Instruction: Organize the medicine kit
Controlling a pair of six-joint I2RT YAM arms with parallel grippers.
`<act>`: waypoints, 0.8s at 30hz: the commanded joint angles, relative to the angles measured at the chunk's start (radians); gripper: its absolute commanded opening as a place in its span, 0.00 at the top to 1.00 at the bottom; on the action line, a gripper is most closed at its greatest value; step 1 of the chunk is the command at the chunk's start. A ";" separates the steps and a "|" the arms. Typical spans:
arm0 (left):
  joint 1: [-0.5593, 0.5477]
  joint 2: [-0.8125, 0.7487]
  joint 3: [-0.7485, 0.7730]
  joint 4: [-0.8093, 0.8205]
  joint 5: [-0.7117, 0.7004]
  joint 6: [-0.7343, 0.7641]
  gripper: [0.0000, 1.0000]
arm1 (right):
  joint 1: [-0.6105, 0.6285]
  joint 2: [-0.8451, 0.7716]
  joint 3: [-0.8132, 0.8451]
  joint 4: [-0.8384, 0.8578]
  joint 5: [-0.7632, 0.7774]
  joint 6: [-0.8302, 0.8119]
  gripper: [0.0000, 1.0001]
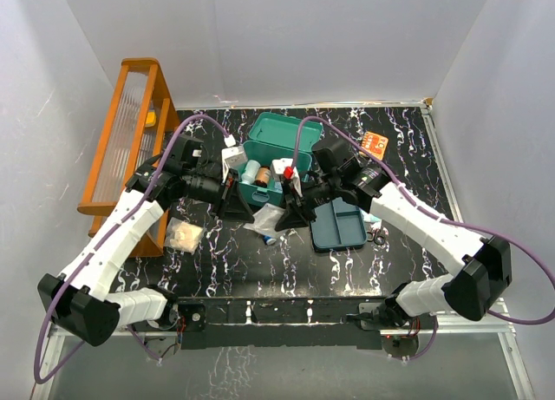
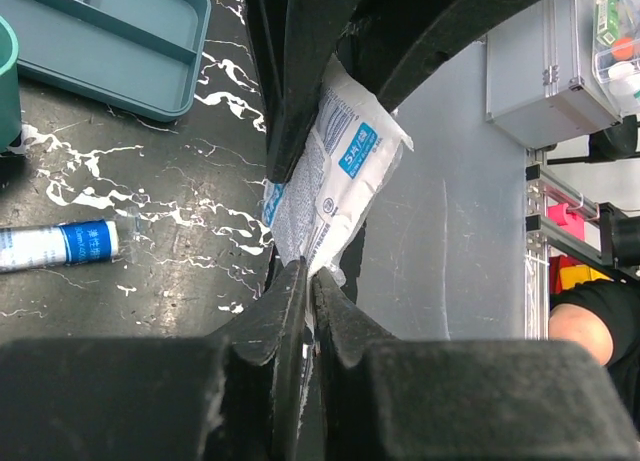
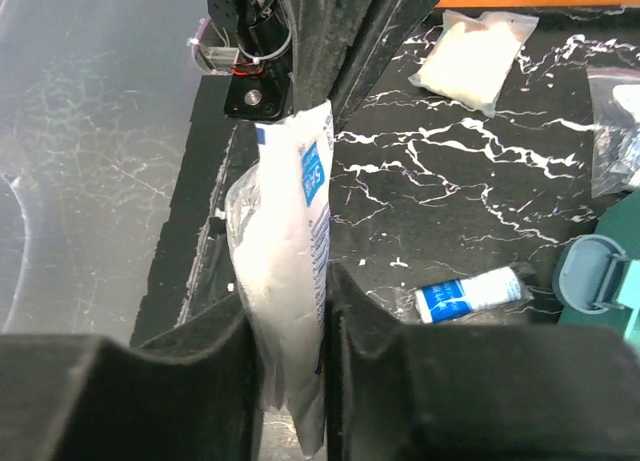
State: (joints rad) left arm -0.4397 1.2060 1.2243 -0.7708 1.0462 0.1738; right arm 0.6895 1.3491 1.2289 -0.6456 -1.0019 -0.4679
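We note a black marbled table [image 1: 408,270] carrying: teal box [image 1: 279,131] far centre, tray [image 1: 340,228] right, orange rack [image 1: 130,131] left, clear bag [image 1: 184,235] and tube [image 3: 470,293] near.

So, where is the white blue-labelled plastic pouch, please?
Top view: the pouch is pinched between left end effector and right end effector, in front of the teal plastic box.

The left gripper [image 1: 245,211] and the right gripper [image 1: 290,213] meet at a white packet [image 1: 267,219], beside the open green box [image 1: 279,138] and tray [image 1: 340,231].
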 commanded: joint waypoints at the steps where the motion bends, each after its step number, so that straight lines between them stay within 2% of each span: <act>1: 0.002 -0.022 0.003 0.013 0.015 -0.008 0.91 | -0.002 -0.024 0.052 -0.009 -0.018 0.052 0.85; 2: 0.002 -0.022 0.001 0.020 0.013 -0.014 0.88 | -0.002 -0.028 0.048 -0.004 -0.023 0.067 0.88; 6: 0.002 -0.052 -0.019 0.116 -0.046 -0.089 0.50 | -0.002 -0.059 0.004 0.057 0.002 0.169 0.92; 9: 0.002 -0.096 -0.042 0.216 -0.162 -0.154 0.34 | -0.001 -0.094 -0.050 0.133 0.076 0.262 0.92; 12: 0.002 -0.154 -0.110 0.358 -0.334 -0.247 0.27 | -0.002 -0.136 -0.111 0.238 0.202 0.410 0.91; 15: 0.002 -0.214 -0.169 0.483 -0.528 -0.316 0.24 | -0.002 -0.167 -0.152 0.347 0.381 0.564 0.92; 18: 0.002 -0.251 -0.212 0.553 -0.758 -0.359 0.22 | -0.003 -0.192 -0.187 0.489 0.597 0.759 0.97; 21: 0.002 -0.286 -0.256 0.615 -0.969 -0.367 0.21 | -0.002 -0.190 -0.186 0.532 0.794 0.867 0.96; 24: 0.002 -0.318 -0.305 0.688 -1.104 -0.382 0.19 | -0.002 -0.146 -0.113 0.481 0.894 0.934 0.83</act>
State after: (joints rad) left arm -0.4397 0.9360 0.9676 -0.2283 0.2386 -0.1635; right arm 0.6891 1.1858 1.0340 -0.2584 -0.3702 0.2771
